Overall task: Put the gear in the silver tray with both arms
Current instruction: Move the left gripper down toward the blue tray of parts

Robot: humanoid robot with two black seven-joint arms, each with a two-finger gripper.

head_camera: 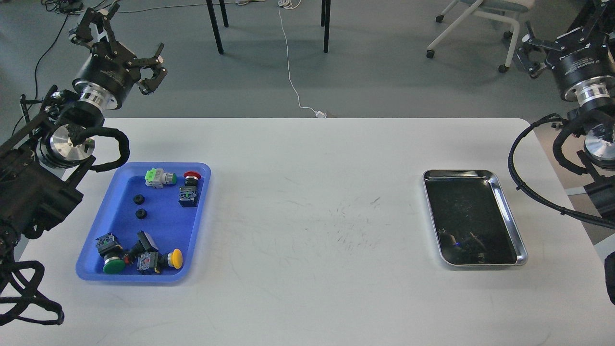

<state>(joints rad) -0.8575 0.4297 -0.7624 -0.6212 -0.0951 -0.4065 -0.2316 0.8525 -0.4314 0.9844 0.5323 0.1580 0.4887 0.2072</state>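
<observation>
Two small black ring-shaped gears (140, 206) are seen lying in the big blue plastic tray (96, 259) on the left of the white desk (307, 192), one just behind the other, crowded by coloured push-button switches (139, 257). The shallow shiny silver tray (510, 216) is parked well apart on the right, with nothing in it.

The left gripper (126, 45) is held up behind the blue tray, fingers spread, nothing gripped. The right gripper (540, 55) is raised too, and its fingers are spread wide.

Probably the risk: those gears are tiny and flat, so a pinch could easily be missed or a switch nudged. A drop at the handover mid-desk looks likely as well.
</observation>
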